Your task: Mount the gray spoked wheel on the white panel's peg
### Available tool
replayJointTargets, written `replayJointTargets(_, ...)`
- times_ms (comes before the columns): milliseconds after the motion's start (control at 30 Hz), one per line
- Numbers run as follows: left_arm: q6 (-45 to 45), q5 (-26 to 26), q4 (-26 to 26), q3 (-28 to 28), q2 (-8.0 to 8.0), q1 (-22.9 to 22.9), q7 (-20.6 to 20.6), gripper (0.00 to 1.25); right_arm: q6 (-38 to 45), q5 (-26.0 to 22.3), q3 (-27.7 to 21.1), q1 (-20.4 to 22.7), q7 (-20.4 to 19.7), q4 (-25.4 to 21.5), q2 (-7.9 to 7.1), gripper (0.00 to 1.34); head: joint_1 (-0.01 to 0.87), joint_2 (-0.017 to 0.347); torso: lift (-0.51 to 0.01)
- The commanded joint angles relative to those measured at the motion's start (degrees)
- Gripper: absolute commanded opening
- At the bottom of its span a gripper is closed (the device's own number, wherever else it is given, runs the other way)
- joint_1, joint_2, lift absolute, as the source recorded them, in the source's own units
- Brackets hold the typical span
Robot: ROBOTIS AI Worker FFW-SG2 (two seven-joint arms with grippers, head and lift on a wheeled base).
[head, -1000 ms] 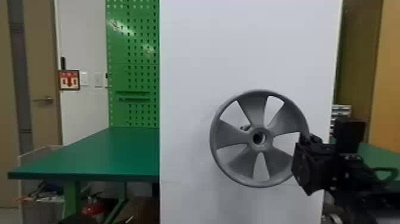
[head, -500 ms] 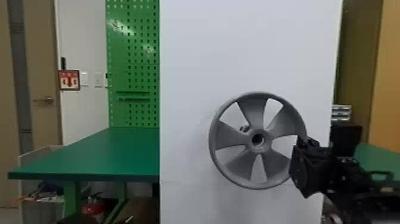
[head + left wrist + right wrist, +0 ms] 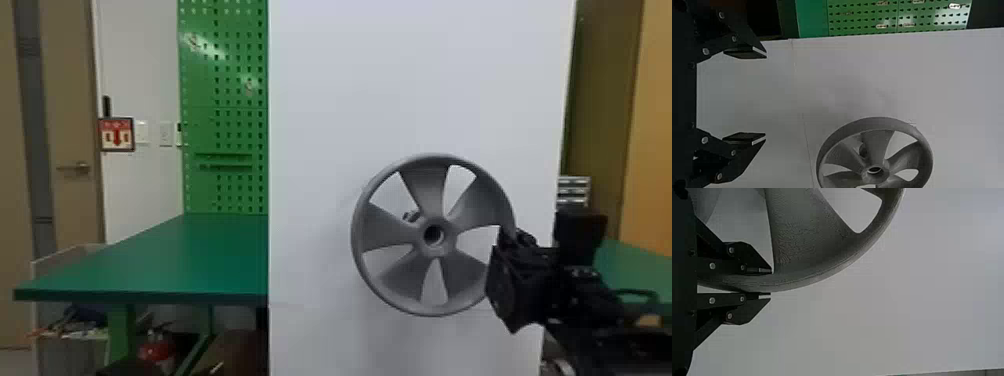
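In the head view my right gripper [image 3: 510, 250] holds the gray spoked wheel [image 3: 432, 292] by its right rim, in front of the white panel [image 3: 420, 75]. A dark peg [image 3: 411, 216] shows through a spoke opening, up and left of the wheel's hub. The right wrist view has my right gripper [image 3: 771, 283] shut on the rim of the wheel [image 3: 801, 239], one finger on each side. In the left wrist view my left gripper [image 3: 766, 98] stands open with nothing between its fingers, apart from the wheel [image 3: 881, 123]; the peg [image 3: 862, 150] is partly hidden behind the spokes.
A green table [image 3: 165, 255] stands left of the panel, with a green pegboard [image 3: 225, 115] behind it. Another green tabletop [image 3: 645, 275] lies at the right, behind my right arm. A red fire extinguisher [image 3: 156, 345] is under the left table.
The wheel and my right gripper have shifted slightly left and down in the head view, the grip on the rim unchanged. The peg still shows through an opening.
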Motion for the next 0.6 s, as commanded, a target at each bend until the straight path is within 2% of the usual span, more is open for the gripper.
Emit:
replayJointTargets(0,0.0,0.06,0.0,0.0,0.08,0.02,0.0,0.74,-1.3,0.14,-0.12,-0.34,0.12,1.61,0.09,0.17,0.123,-0.008,-0.404)
replayJointTargets(367,0.0,0.06,0.0,0.0,0.08,0.11,0.0,0.74,-2.62,-0.57,0.41,-1.04,0.21,2.93,0.88,0.17,0.123,-0.008,-0.404)
replayJointTargets(567,0.0,0.06,0.0,0.18,-0.01,0.2,0.0,0.74,-2.09,-1.27,0.76,-1.13,-1.11,2.93,1.49,0.17,0.123,-0.008,-0.404)
